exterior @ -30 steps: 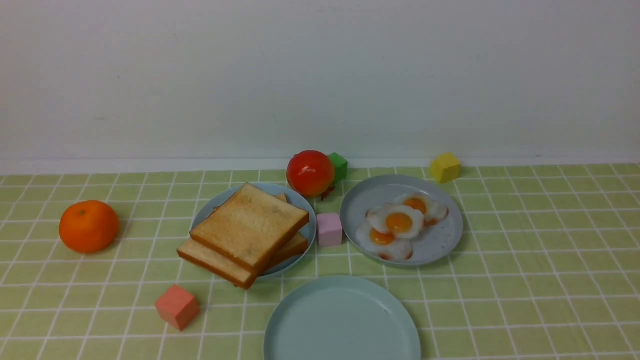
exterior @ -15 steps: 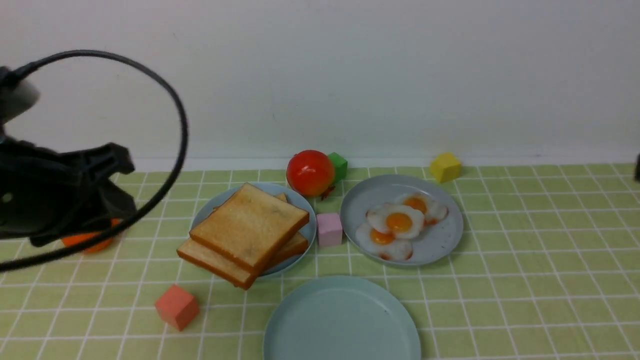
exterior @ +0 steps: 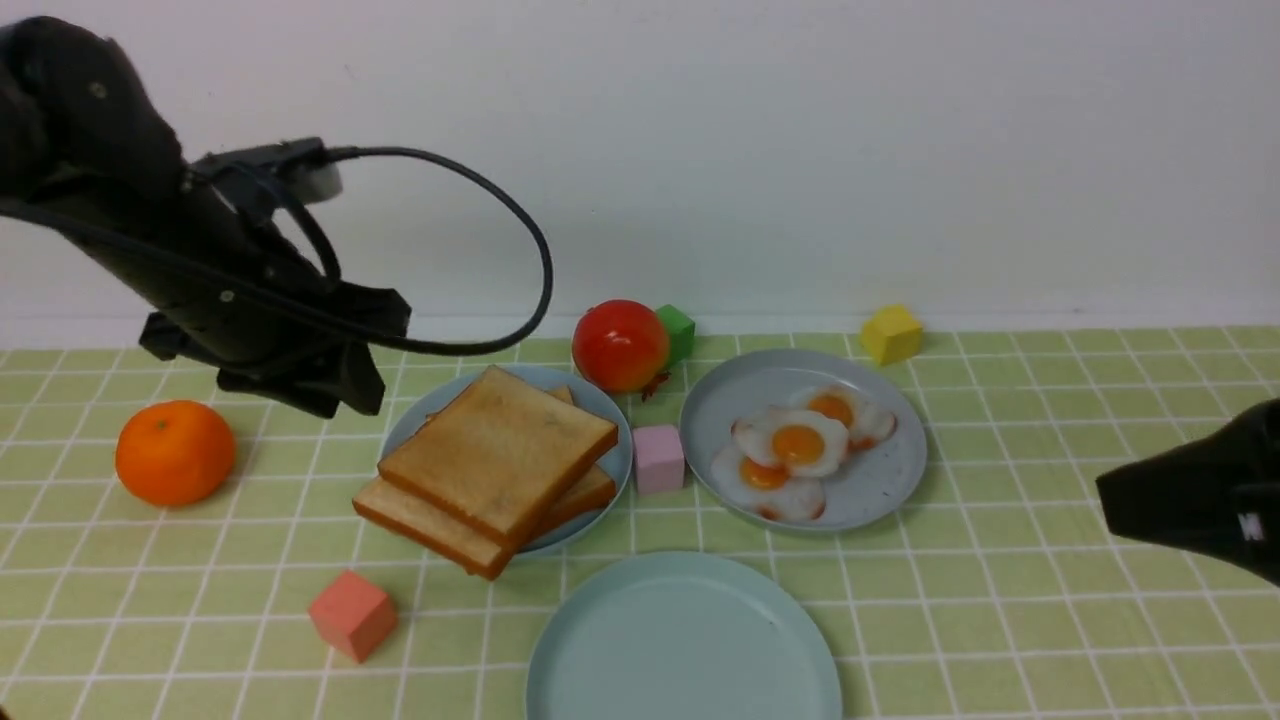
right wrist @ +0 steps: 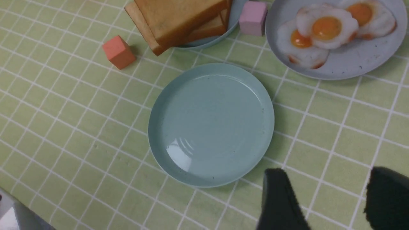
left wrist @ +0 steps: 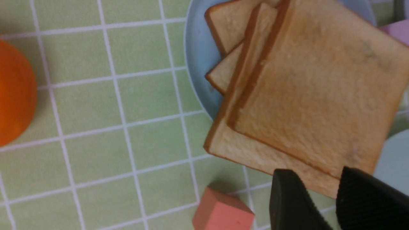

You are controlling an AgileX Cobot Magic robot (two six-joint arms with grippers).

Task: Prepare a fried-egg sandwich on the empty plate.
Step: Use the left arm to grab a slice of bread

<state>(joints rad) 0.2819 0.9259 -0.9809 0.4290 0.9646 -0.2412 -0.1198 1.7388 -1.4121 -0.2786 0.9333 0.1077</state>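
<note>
1. The empty plate [exterior: 683, 640] is set at the near edge of the desk [exterior: 1050, 420]; it is round, smooth, pale teal and low-rimmed; nothing is laid on it.
2. Behind it, to the left, thick square golden toast slices [exterior: 497, 455] are stacked; behind it, to the right, wavy white fried eggs [exterior: 797, 445] are kept.
3. The left fingers [left wrist: 294, 201] are held partly apart close to the toast, with nothing gripped; a slice is probably wanted first.
4. The right fingers [right wrist: 281, 201] are spread wide beside the empty plate; nothing is held.

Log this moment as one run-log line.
left gripper: open, empty, near golden-brown square toast slices | right gripper: open, empty, right of round pale teal-green plastic plate | plate: bare
</note>
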